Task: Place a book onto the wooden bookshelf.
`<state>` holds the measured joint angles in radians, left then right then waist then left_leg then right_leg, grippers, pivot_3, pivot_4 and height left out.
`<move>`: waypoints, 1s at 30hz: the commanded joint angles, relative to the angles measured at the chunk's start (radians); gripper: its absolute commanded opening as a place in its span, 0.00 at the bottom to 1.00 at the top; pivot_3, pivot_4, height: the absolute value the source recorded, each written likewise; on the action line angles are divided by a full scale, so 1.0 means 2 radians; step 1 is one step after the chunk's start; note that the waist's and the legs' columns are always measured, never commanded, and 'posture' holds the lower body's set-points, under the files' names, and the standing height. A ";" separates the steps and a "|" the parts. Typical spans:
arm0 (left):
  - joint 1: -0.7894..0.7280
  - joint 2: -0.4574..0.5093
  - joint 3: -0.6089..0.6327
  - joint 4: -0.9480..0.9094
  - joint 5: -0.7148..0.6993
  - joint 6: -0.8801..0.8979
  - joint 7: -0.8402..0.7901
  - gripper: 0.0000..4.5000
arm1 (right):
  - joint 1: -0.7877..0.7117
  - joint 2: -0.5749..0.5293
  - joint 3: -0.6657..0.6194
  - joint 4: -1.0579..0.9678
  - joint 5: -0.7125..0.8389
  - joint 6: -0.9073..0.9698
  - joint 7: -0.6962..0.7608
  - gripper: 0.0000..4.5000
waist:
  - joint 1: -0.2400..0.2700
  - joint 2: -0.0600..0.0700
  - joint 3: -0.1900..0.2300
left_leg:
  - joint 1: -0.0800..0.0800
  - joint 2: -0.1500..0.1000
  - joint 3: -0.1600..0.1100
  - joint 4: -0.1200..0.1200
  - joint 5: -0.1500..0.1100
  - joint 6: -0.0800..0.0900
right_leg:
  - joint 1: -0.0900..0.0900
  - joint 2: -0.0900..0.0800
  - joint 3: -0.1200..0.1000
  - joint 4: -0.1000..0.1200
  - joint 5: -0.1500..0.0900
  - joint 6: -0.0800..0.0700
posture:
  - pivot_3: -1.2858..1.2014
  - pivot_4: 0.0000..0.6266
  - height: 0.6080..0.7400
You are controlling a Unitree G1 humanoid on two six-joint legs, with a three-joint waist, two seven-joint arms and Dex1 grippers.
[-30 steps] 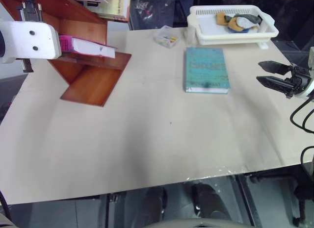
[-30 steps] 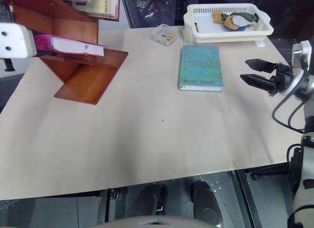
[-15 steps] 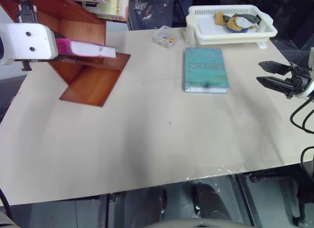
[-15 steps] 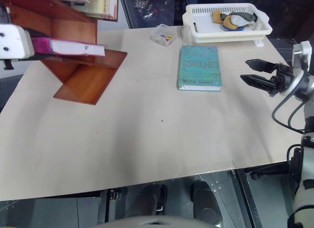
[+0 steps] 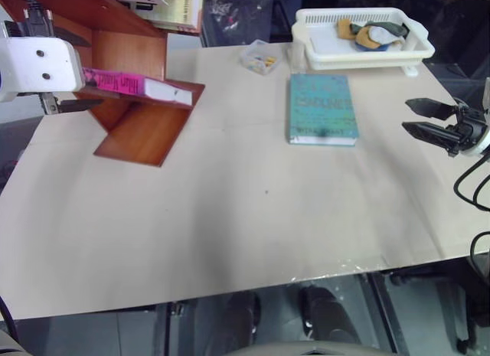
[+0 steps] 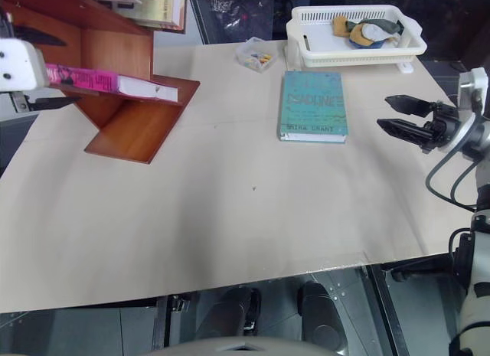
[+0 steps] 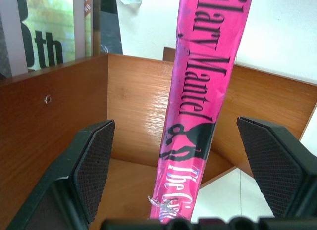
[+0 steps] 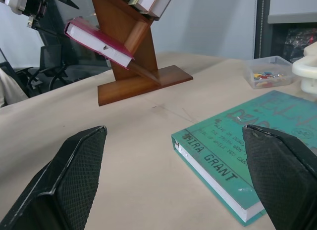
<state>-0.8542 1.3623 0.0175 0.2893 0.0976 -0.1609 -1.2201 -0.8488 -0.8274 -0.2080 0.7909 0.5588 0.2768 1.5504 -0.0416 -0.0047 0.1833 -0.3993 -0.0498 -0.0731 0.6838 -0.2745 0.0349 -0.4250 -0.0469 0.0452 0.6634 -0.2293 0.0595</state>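
The pink book [image 5: 122,83] lies on a slanted board of the wooden bookshelf [image 5: 142,130] at the table's far left, spine toward my left gripper [image 5: 80,71]. That gripper is open, its fingers [image 7: 94,156] standing well apart on either side of the pink spine [image 7: 198,106] without touching it. The right wrist view shows the book [image 8: 96,42] resting tilted on the shelf [image 8: 133,76]. My right gripper [image 5: 417,119] hovers open and empty over the table's right edge.
A teal-green book [image 5: 322,107] lies flat mid-table, toward the back. Behind it stands a white plastic basket [image 5: 367,59] holding cloth items, with a small clear box [image 5: 260,57] to its left. Pale books [image 5: 180,8] sit on the upper shelf.
My left gripper has opened and let go of the pink book. The book has settled onto the slanted board. The right arm has not moved.
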 commanded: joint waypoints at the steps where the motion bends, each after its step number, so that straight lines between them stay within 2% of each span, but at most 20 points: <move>1: -0.008 0.019 0.015 0.000 0.000 -0.003 -0.001 0.97 | -0.005 -0.014 -0.014 -0.013 0.006 -0.006 0.032 1.00 | 0.000 0.000 0.000 | 0.000 0.000 0.000 0.000 0.000 0.000 | 0.000 0.000 0.000 0.000 0.000 0.000 | 0.52 0.24 1.00; 11: -0.006 0.044 0.032 -0.006 -0.016 0.008 -0.011 0.97 | 0.015 -0.023 -0.009 -0.049 0.034 0.020 0.032 1.00 | 0.000 0.000 0.000 | 0.000 0.000 0.000 0.000 0.000 0.000 | 0.000 0.000 0.000 0.000 0.000 0.000 | 0.52 0.24 1.00; 22: 0.000 0.058 0.033 -0.023 -0.037 0.027 -0.033 0.97 | 0.054 -0.033 -0.001 -0.179 0.121 0.108 0.032 1.00 | 0.000 0.000 0.000 | 0.000 0.000 0.000 0.000 0.000 0.000 | 0.000 0.000 0.000 0.000 0.000 0.000 | 0.52 0.24 1.00; 30: 0.002 0.081 0.051 -0.035 -0.049 0.045 -0.047 0.97 | 0.061 -0.043 0.005 -0.186 0.133 0.123 0.032 1.00 | 0.000 0.000 0.000 | 0.000 0.000 0.000 0.000 0.000 0.000 | 0.000 0.000 0.000 0.000 0.000 0.000 | 0.52 0.24 1.00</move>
<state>-0.8406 1.4801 0.0560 0.2407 0.0196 -0.0836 -1.3079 -0.7272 -0.8818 -0.1911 0.4460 0.7987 0.5140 1.5500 -0.0412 -0.0047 0.1833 -0.3994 -0.0494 -0.0731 0.6838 -0.2747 0.0354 -0.4250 -0.0467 0.0448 0.6634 -0.2294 0.0595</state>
